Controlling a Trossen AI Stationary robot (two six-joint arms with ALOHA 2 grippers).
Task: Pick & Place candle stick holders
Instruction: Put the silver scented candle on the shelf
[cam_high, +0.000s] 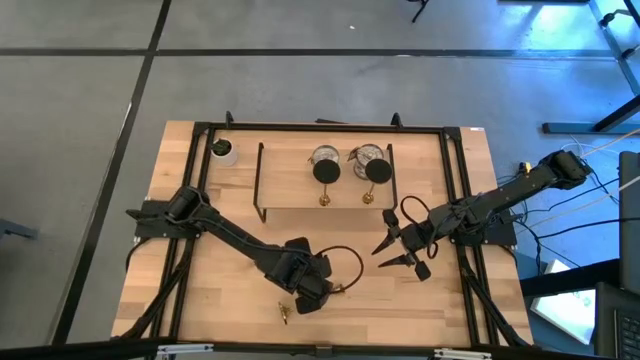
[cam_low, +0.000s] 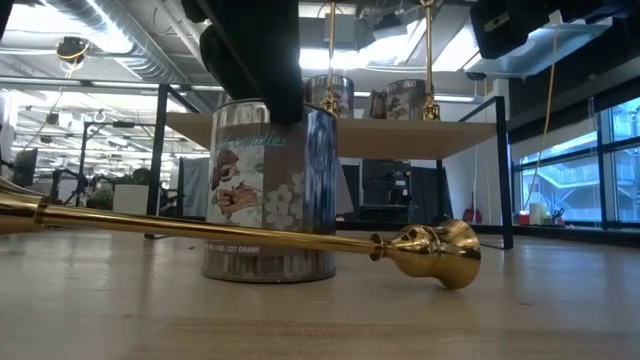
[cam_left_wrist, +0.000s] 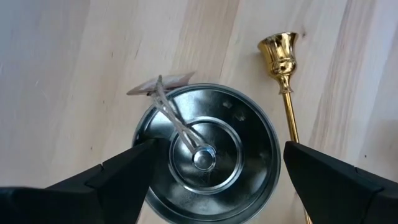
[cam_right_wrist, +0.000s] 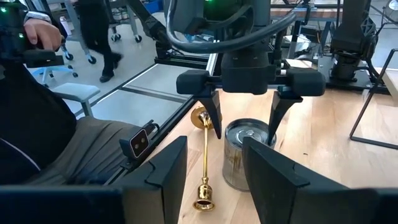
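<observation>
Silvery cup (cam_left_wrist: 208, 158) upright on table's near edge, brass stick (cam_left_wrist: 287, 93) lying just beside. Left gripper (cam_left_wrist: 214, 177) straddles cup, jaws wide, empty. Right gripper (cam_high: 400, 243) waits right, half-open, empty. Risk: closing off-centre tips cup, rolls stick.

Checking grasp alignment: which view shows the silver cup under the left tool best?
Left wrist view: silvery cup seen top-down, centred between the open left tool fingers. Right wrist view shows its side from farther off. Low view shows its wall only. High view hides it under the arm.
</observation>
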